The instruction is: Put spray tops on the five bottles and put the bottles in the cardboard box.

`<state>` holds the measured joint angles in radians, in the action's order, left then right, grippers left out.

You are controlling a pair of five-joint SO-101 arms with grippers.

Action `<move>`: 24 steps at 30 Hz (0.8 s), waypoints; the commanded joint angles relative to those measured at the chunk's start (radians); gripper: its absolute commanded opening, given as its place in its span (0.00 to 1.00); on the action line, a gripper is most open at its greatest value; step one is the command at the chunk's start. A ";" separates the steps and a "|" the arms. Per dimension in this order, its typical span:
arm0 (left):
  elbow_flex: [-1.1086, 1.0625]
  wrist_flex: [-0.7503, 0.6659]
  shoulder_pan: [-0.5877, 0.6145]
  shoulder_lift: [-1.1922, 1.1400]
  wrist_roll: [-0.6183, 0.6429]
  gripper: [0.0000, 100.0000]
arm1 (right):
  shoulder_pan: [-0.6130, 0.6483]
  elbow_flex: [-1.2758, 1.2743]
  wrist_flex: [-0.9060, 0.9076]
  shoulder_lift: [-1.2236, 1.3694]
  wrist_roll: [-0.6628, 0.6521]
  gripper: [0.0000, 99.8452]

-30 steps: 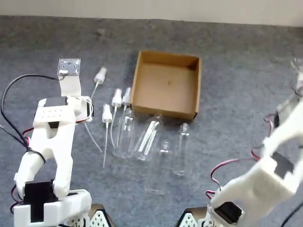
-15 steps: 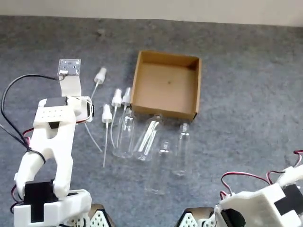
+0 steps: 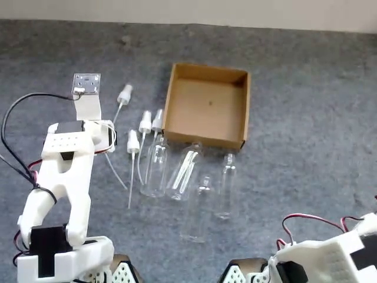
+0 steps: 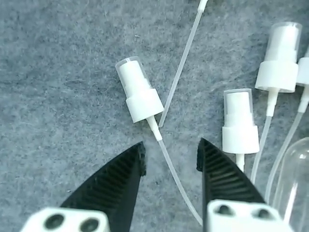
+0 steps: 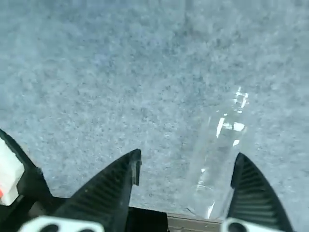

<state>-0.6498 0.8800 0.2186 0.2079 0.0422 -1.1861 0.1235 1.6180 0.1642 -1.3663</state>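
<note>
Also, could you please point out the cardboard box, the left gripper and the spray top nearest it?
cardboard box (image 3: 206, 109), high view, bare floor inside.
left gripper (image 4: 171, 143), left wrist view, midway between fingertips.
spray top (image 4: 140, 99), left wrist view, white collar.

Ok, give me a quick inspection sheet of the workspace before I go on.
Surface: grey carpet-like mat, flat.
Job's things: cardboard box empty; five spray tops loose beside it; bottles lying without tops in front of it, four countable.
Clutter: nothing seen.
Grippers: left gripper, fingers open, above a spray top and its tube; right gripper, fingers open, above a bottle.
Cables: black cable loops beside the left arm; red and white wires by the right arm.
Surroundings: pale strip beyond the mat's far edge.
</note>
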 commanded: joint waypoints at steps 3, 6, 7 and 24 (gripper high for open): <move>0.004 -0.015 0.004 0.004 0.002 0.14 | -0.021 0.016 -0.068 0.062 -0.011 0.26; 0.004 -0.015 0.004 0.004 0.002 0.14 | -0.036 0.016 -0.071 0.101 -0.009 0.26; 0.004 -0.015 0.004 0.004 0.002 0.14 | -0.041 0.016 -0.071 0.110 -0.009 0.26; 0.004 -0.015 0.004 0.004 0.002 0.14 | -0.085 0.016 -0.177 0.288 -0.011 0.26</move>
<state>-0.6498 0.8800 0.2186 0.2079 0.0422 -1.2658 0.1235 1.4461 0.4603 -1.3663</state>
